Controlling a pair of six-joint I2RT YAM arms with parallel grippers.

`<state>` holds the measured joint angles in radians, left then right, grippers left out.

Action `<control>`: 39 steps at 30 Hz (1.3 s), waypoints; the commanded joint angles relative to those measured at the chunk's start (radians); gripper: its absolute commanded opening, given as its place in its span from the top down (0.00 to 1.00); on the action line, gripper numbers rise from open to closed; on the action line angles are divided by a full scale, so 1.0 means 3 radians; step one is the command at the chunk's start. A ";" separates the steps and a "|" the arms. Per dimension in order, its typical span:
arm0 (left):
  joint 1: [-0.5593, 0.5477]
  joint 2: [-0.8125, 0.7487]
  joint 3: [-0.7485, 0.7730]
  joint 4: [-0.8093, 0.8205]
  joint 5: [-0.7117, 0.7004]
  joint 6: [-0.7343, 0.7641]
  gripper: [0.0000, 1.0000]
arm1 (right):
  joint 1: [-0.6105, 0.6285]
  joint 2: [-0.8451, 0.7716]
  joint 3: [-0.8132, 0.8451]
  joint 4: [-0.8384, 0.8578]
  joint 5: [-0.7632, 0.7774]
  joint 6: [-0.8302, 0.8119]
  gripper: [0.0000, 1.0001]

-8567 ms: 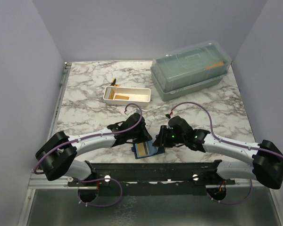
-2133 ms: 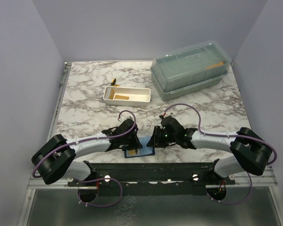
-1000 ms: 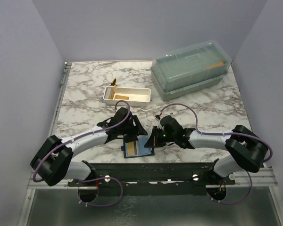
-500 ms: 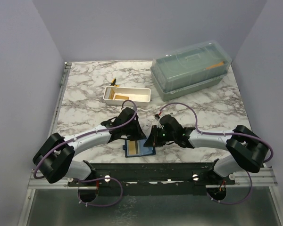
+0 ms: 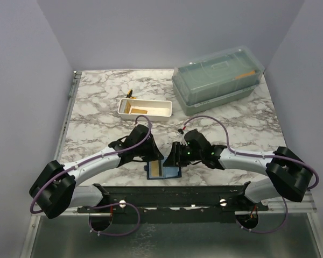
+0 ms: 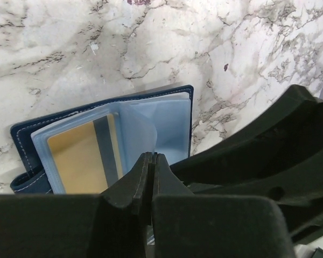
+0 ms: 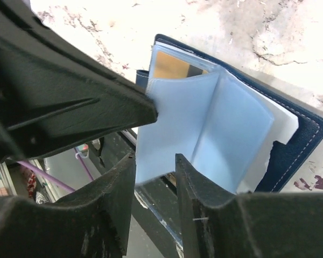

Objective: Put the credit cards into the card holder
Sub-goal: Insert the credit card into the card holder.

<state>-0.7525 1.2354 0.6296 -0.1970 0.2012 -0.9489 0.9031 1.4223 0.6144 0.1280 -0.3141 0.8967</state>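
Note:
The navy card holder lies open near the table's front edge, between the two arms. A yellow-orange credit card with a dark stripe sits in its left pocket and also shows as the credit card from above. My left gripper is shut on a pale-blue pocket leaf of the holder and lifts it. My right gripper is open, its fingers on either side of that leaf's lower edge without pinching it. More orange-tan cards lie in a white tray.
The white tray stands mid-table, with a small yellow-and-black object behind it. A translucent green lidded box fills the back right. A black rail runs along the front edge just below the card holder.
The left gripper has closed on the holder's pocket leaf. The right gripper, shut a second ago, has opened and let go. The holder has shifted slightly right.

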 commanded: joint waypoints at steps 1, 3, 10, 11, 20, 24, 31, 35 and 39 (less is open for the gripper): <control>0.0029 -0.0052 -0.0074 -0.0023 0.0004 0.0087 1.00 | 0.0006 -0.0166 0.0008 -0.0196 0.0114 -0.0025 0.60; 0.0041 -0.0021 -0.0067 -0.0021 0.0011 0.0091 1.00 | 0.0008 -0.0139 0.0016 -0.0203 0.0104 -0.0064 0.59; 0.0041 0.0031 -0.0024 -0.0006 0.0027 0.0074 1.00 | 0.0006 0.0034 0.0154 -0.0217 0.0025 -0.0157 0.55; 0.0043 0.0040 -0.0018 -0.0003 0.0036 0.0068 1.00 | 0.0006 0.0061 0.0175 -0.0217 0.0016 -0.0172 0.53; 0.0043 0.0070 -0.0008 0.0020 0.0065 0.0047 1.00 | 0.0042 0.0252 0.0256 -0.0212 0.0047 -0.0206 0.45; 0.0041 0.0068 0.0006 0.0028 0.0078 0.0038 1.00 | 0.0042 0.0289 0.0236 -0.0178 0.0070 -0.0181 0.45; 0.0040 0.0079 0.0018 0.0048 0.0120 0.0028 1.00 | 0.0043 0.0361 0.0223 -0.0152 0.0105 -0.0127 0.54; 0.0042 0.0067 0.0001 0.0048 0.0112 0.0023 1.00 | 0.0045 0.0311 0.0181 -0.0139 0.0129 -0.0098 0.63; 0.0043 0.0073 -0.0007 0.0048 0.0121 0.0019 1.00 | 0.0045 0.0267 0.0157 -0.0135 0.0143 -0.0085 0.71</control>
<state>-0.7452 1.2526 0.6193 -0.1963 0.2180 -0.9409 0.9108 1.5139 0.6701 0.0834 -0.3019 0.8665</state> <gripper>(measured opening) 0.019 0.319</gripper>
